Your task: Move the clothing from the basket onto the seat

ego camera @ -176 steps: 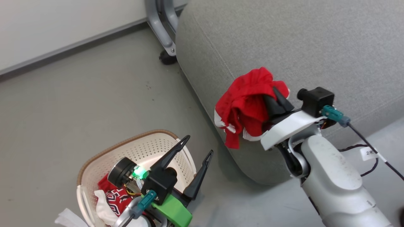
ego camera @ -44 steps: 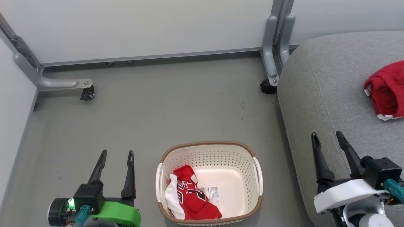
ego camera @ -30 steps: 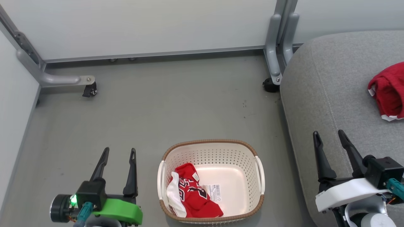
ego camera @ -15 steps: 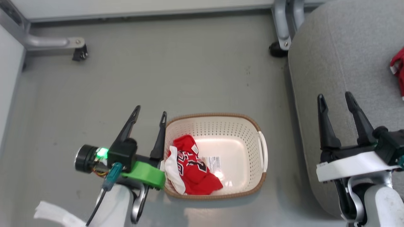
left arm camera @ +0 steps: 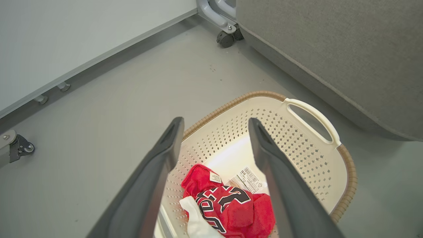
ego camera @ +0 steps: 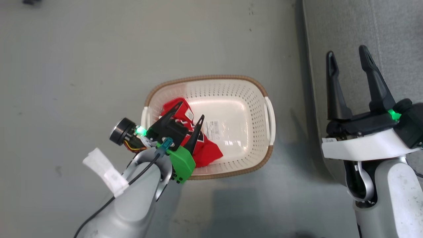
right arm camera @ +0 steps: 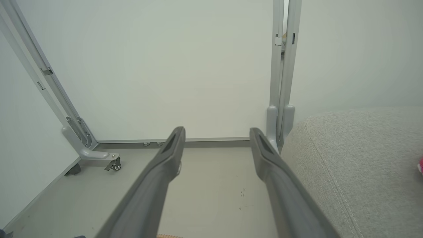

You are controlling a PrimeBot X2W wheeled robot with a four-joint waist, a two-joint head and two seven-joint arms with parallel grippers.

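Left hand (ego camera: 191,109) moved over perforated cream plastic basket (ego camera: 231,78), wide, empty, above crumpled red fabric jersey (ego camera: 209,153), right hand (ego camera: 346,52) wide.

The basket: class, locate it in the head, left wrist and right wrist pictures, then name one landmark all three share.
Head view: the basket lies at centre, beneath the left claw.
Left wrist view: the basket, lower middle to right.
Right wrist view: a tan sliver at the bottom edge, likely its rim.
Shared landmark: the grey seat, on the right in all three.
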